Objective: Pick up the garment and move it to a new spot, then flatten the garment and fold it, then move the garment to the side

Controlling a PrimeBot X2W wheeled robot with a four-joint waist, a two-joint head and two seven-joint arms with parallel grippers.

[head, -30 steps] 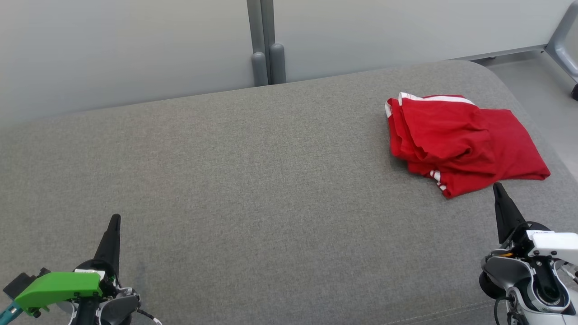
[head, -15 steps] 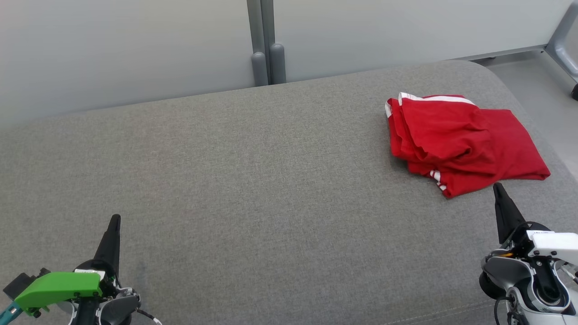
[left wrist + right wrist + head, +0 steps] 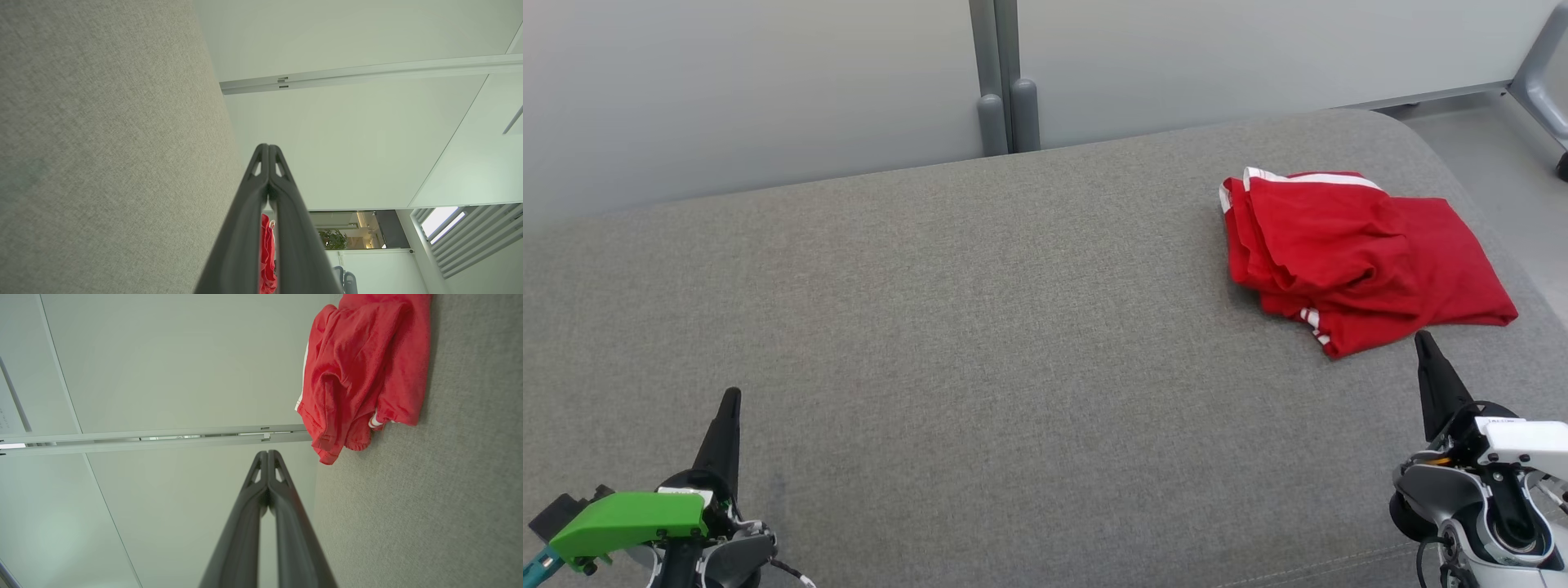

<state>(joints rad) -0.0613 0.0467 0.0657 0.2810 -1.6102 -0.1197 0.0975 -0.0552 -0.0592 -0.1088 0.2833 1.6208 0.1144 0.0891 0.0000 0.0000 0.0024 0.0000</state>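
Both hands are shut, each pair of fingers pressed into one dark point and carrying nothing: the left hand (image 3: 732,398) at 7 o'clock in the head view, the right hand (image 3: 1421,337) at 5 o'clock. They sit low at the near edge, which I read as a parked pose that leaves the middle open for spreading cloth. The right tip stops just short of the cloth, so it looks best placed for any reach.

Largest is the cushion (image 3: 980,327), a broad grey pad of coarse woven fabric with a rounded corner at 1 o'clock. Behind it stand pale, smooth wall panels (image 3: 752,90), joined at 12 o'clock by a grey post (image 3: 1005,82).

At 2 o'clock, near that corner, lies the garment (image 3: 1347,253). It is red, thin and limp, lapped over itself in soft, uneven layers. Off to one side like this, it could be waiting for pickup or already set aside; I cannot tell which. Smallest are the white stripes (image 3: 1311,177) along its far edge.
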